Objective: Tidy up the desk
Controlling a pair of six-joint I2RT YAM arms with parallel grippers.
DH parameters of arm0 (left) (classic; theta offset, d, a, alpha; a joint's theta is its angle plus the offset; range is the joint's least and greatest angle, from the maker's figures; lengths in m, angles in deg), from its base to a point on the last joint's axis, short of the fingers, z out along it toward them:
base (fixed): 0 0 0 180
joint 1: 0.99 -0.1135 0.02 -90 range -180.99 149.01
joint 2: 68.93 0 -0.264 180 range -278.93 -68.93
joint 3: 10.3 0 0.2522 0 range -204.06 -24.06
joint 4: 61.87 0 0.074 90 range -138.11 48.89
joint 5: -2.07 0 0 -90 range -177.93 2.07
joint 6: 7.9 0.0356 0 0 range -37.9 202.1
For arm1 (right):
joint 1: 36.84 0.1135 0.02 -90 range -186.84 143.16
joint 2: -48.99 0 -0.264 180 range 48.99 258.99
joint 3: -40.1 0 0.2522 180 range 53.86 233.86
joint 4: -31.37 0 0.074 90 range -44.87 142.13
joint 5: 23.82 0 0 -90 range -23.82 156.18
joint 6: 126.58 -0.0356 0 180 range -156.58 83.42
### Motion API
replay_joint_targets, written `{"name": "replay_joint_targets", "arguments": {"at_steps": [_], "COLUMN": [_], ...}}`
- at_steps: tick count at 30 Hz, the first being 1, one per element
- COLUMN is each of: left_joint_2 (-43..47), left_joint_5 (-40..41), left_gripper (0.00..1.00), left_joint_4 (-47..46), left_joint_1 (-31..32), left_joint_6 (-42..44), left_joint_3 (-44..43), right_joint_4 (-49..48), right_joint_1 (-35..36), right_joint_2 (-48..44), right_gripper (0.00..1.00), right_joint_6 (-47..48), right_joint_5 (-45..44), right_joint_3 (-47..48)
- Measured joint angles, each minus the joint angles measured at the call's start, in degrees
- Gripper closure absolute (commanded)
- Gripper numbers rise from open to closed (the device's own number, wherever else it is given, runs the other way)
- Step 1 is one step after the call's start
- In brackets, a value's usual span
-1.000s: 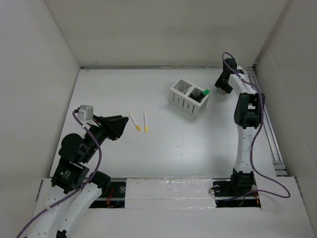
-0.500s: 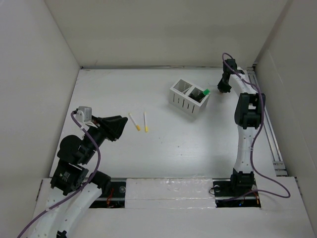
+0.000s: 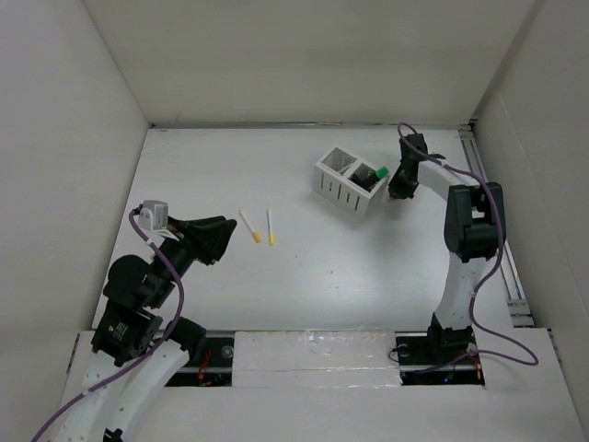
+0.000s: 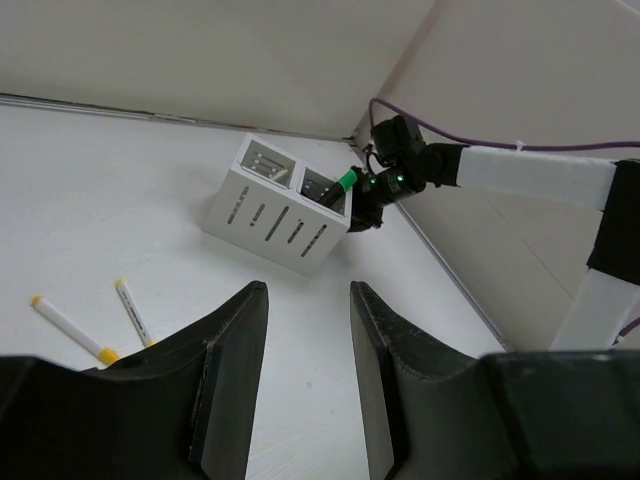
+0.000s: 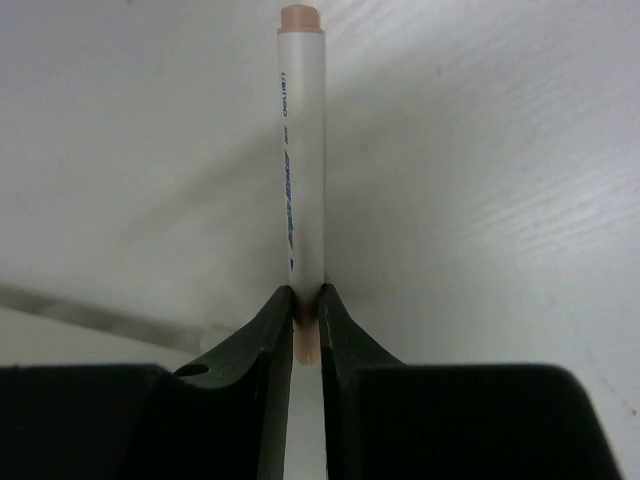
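Note:
My right gripper [image 5: 306, 296] is shut on a white marker [image 5: 302, 150] with peach ends, gripped near one end; the marker points away over the white desk [image 3: 322, 276]. From above, this gripper [image 3: 402, 184] sits just right of the small white slotted box [image 3: 342, 185], which holds a green-capped marker [image 3: 379, 172]. Two white markers with yellow caps [image 3: 249, 226] [image 3: 271, 226] lie side by side on the desk's left half. My left gripper [image 3: 216, 238] hovers open just left of them with nothing between its fingers. In the left wrist view, the box [image 4: 275, 205] and both yellow-capped markers [image 4: 70, 328] [image 4: 133, 312] show.
White walls enclose the desk on three sides. A metal rail [image 3: 502, 249] runs along the right edge, close to the right arm. The arm bases stand at the near edge.
My right gripper closed on the white marker and swung from the back right corner toward the box. The left arm shifted only slightly.

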Motion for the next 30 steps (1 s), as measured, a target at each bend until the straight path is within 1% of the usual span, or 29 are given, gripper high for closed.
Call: {"name": "replay_joint_targets", "arguments": {"at_steps": [6,12,13,14,16,20,26,30], "left_joint_2": [0.2,0.2,0.2,0.2,0.2,0.2,0.2,0.2], "left_joint_5": [0.3,0.3,0.3,0.3,0.3,0.3,0.3,0.3], "left_gripper": [0.65,0.65,0.65,0.65,0.65,0.65,0.65,0.65], "left_joint_4": [0.0,0.0,0.0,0.0,0.0,0.0,0.0,0.0], "left_joint_1": [0.0,0.0,0.0,0.0,0.0,0.0,0.0,0.0], "left_joint_6": [0.0,0.0,0.0,0.0,0.0,0.0,0.0,0.0], "left_joint_3": [0.0,0.0,0.0,0.0,0.0,0.0,0.0,0.0], "right_joint_4": [-10.3,-19.2,-21.8,-21.8,-23.8,-24.6,-24.2,-24.6], "right_joint_1": [-2.3,-4.6,-4.9,-4.9,-5.4,-7.3,-8.0,-7.4], "right_joint_2": [-12.5,-24.3,-28.2,-28.4,-32.0,-41.2,-54.3,-58.9], "right_gripper": [1.00,1.00,1.00,1.00,1.00,1.00,1.00,1.00], "right_joint_6": [-4.4,-8.3,-9.3,-9.3,-10.2,-11.5,-12.2,-12.9], "right_joint_5": [7.5,10.7,11.8,11.9,13.5,16.4,19.4,23.2], "right_joint_3": [-17.3,-27.7,-31.1,-31.3,-34.3,-39.1,-39.2,-37.4]}}
